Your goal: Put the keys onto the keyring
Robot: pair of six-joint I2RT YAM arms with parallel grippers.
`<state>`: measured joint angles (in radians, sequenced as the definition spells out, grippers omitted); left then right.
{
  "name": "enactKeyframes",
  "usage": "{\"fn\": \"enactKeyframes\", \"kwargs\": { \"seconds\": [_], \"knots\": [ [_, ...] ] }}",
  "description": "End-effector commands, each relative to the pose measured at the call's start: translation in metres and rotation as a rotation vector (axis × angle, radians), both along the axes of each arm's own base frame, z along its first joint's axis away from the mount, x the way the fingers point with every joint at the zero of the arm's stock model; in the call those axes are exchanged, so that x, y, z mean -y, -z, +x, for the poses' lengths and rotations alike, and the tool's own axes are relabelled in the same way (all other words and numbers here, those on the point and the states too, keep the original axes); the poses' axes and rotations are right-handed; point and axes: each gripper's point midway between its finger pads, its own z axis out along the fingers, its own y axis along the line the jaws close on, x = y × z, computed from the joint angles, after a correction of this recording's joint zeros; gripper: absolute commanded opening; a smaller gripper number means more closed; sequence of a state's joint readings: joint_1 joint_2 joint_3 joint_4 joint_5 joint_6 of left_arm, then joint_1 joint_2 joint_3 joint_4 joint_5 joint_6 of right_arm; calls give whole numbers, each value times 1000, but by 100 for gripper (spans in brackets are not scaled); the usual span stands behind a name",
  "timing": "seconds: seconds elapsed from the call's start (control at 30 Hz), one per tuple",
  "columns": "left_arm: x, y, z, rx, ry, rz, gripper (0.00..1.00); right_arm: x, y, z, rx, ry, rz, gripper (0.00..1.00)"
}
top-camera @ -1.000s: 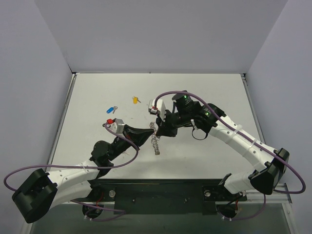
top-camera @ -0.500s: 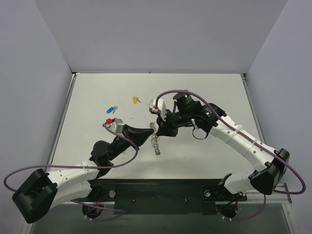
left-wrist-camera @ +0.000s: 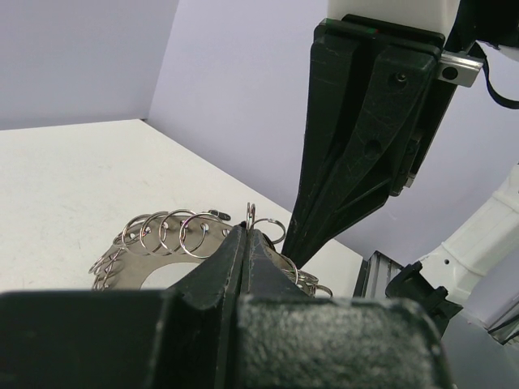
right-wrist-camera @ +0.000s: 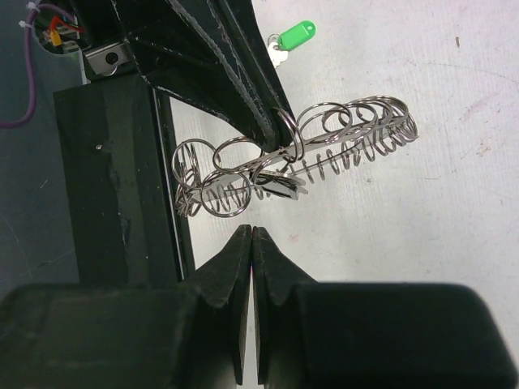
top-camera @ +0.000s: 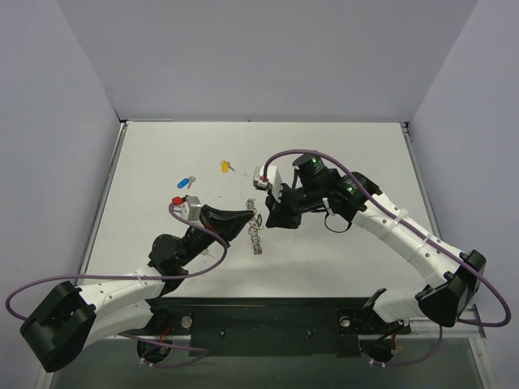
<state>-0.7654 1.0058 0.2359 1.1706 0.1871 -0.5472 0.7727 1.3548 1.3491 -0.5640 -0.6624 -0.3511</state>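
White worktop (top-camera: 340, 154) under pale lilac walls carries everything. Near the keyring's far end, the left pincer (left-wrist-camera: 246, 239) is clamped shut on one small wire loop of the keyring (right-wrist-camera: 324, 166). That edge appears raised, and the rest of the coil is also held clear of the surface. The hold looks meant to keep a loop steady and exposed for threading.

Just beside those tips, close to the ring, the right pincer (right-wrist-camera: 251, 237) points in with its fingers pressed together and nothing visible between them, so it carries no key. I judge it stands there to steady or pry a loop.

A green key (right-wrist-camera: 293, 34) lies just beside the left pincer's fingers. Well beyond both pincers, the blue key (top-camera: 187, 181) and the yellow key (top-camera: 225, 167) lie loose, apparently not yet threaded.
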Motion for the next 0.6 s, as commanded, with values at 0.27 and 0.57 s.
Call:
{"fn": "enactKeyframes", "kwargs": {
  "seconds": [0.27, 0.57],
  "knots": [
    [-2, -29, -6, 50, 26, -81, 0, 7, -6, 1, 41, 12, 5, 4],
    [-1, -27, -6, 45, 30, -75, 0, 3, -8, 1, 28, 9, 20, 13]
  ]
}}
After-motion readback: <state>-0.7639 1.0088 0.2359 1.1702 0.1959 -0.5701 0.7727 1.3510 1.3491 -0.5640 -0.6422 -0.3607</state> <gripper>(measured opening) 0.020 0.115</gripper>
